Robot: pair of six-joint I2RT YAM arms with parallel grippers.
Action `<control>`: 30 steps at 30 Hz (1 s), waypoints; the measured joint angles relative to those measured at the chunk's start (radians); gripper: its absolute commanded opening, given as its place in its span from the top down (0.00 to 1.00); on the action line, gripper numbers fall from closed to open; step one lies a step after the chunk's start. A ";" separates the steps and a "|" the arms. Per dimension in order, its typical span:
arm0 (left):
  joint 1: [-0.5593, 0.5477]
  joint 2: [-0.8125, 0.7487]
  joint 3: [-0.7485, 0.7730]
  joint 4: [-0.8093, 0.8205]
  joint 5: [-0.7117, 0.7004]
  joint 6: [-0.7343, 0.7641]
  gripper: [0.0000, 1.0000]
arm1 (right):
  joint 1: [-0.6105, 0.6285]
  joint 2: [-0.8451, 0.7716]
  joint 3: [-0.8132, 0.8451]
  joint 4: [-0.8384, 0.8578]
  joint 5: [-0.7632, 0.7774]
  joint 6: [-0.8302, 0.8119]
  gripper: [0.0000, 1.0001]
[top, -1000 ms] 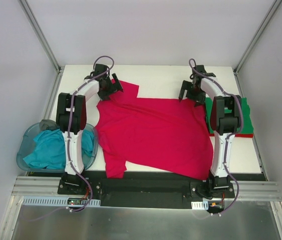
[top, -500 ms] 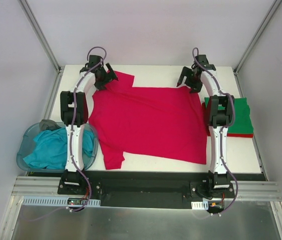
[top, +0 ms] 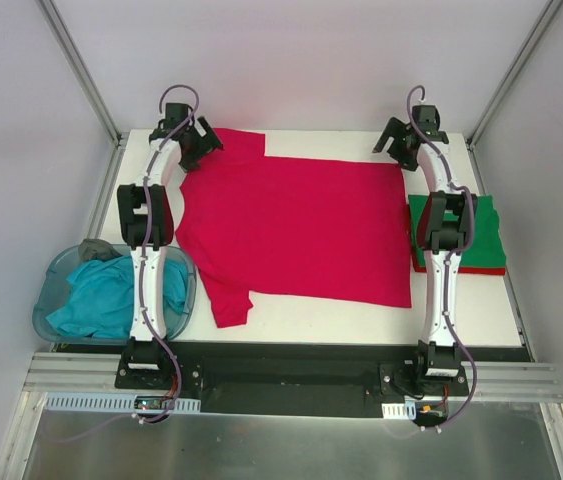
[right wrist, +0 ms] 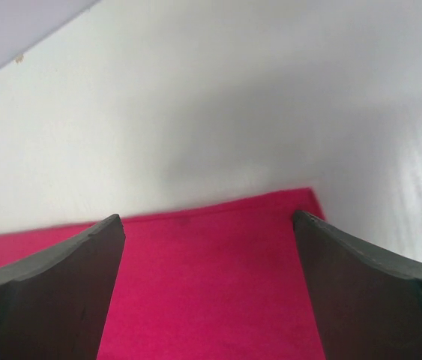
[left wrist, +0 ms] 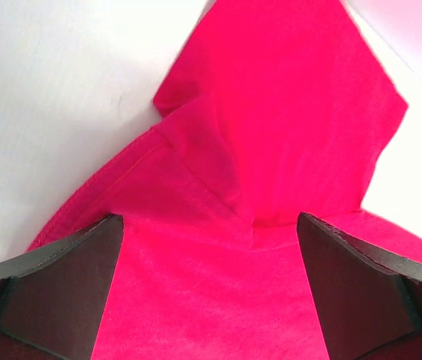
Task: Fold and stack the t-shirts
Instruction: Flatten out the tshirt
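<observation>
Lying flat: crimson t-shirt [top: 291, 230], seemingly unfolded.

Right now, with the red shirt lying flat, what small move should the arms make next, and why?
Probably lower both and pinch the far edge. The red shirt lies flat, unfolded. The left end effector hangs open over its far sleeve, the right end effector open over its far corner; neither holds cloth. Gripping there would likely start a fold toward the near edge.

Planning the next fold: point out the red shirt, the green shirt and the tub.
red shirt [top: 301, 230], top view, middle of its body.
green shirt [top: 489, 235], top view, its right half.
tub [top: 45, 295], top view, left wall.
</observation>
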 measured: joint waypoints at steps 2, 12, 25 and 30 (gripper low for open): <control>0.006 0.014 0.038 0.000 0.026 0.014 0.01 | -0.009 0.000 0.000 0.027 0.000 -0.017 0.03; -0.026 -0.129 -0.097 0.014 0.077 0.119 0.01 | -0.024 -0.121 -0.164 0.031 0.053 -0.185 0.01; -0.158 -0.381 -0.597 0.078 0.148 0.172 0.01 | -0.059 -0.115 -0.161 -0.097 0.025 -0.272 0.45; -0.140 -0.444 -0.732 0.134 0.158 0.187 0.01 | -0.058 -0.090 -0.147 -0.113 0.016 -0.278 0.60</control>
